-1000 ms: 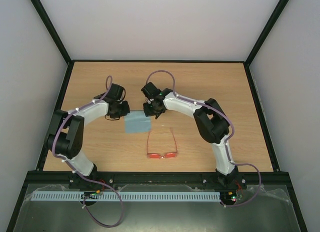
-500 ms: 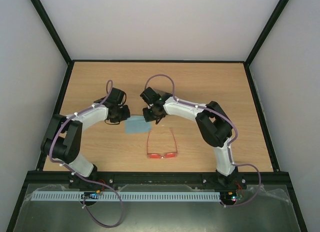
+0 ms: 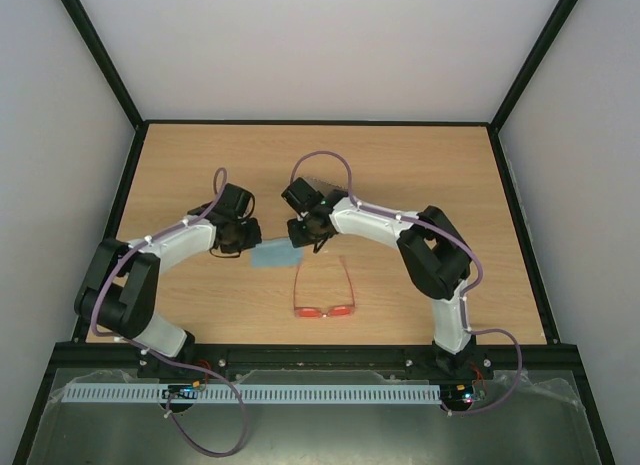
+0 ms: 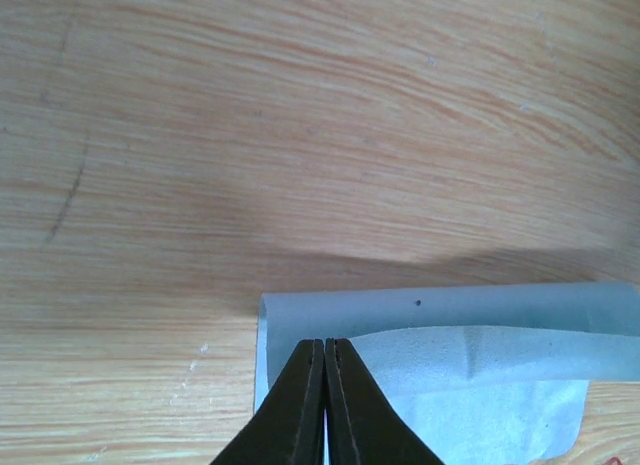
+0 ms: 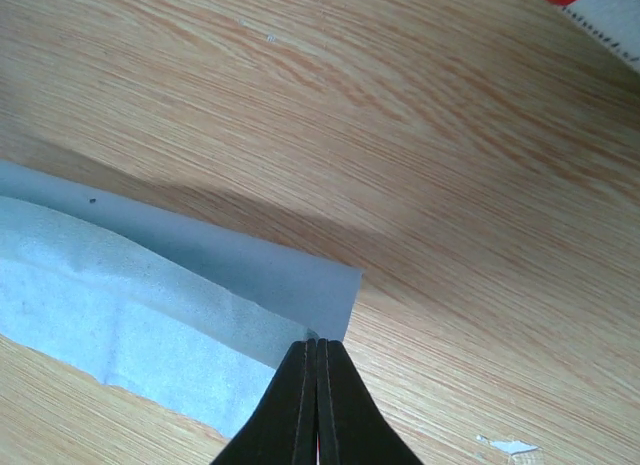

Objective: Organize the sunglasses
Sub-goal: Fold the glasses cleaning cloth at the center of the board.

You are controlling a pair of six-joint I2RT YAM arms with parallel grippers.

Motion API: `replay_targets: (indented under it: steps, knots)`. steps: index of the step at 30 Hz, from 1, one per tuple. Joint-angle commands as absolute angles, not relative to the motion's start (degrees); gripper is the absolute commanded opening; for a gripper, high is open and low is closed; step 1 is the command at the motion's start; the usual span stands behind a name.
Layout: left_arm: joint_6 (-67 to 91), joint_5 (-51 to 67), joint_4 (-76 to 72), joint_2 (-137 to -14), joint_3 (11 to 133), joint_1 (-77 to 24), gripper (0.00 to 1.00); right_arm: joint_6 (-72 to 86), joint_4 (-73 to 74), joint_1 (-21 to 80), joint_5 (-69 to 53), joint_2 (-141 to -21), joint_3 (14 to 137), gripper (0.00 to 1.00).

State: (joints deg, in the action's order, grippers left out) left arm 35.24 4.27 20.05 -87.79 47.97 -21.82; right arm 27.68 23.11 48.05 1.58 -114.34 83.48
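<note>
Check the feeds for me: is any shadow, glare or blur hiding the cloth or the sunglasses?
Top view: even light, sharp, no glare; sunglasses plain, cloth partly covered. Left wrist: soft shadow band on the table beyond the cloth, cloth itself sharp. Right wrist: same shadow along the cloth's far edge, grain crisp.

1. The cloth (image 3: 275, 256) is lying on the table (image 3: 430, 165), near its middle.
2. The sunglasses (image 3: 323, 295) are lying on the table just in front of the cloth, slightly to the right, not touching it.
3. The left gripper (image 3: 253, 247) is sitting at the cloth's left end, and the right gripper (image 3: 297, 243) at its right end.
</note>
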Motion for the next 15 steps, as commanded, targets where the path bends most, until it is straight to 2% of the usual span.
replay_targets:
  steps: [1, 15]
  knots:
    - [36.5, 3.2, 20.3, -85.5, 46.2, -22.5, 0.02, 28.5, 24.3, 48.9, 2.1, -112.0, 81.9, 0.02]
    - [37.0, 2.6, 20.3, -84.4, 44.9, -23.3, 0.02, 29.2, 23.9, 50.1, 2.8, -110.8, 79.6, 0.01]
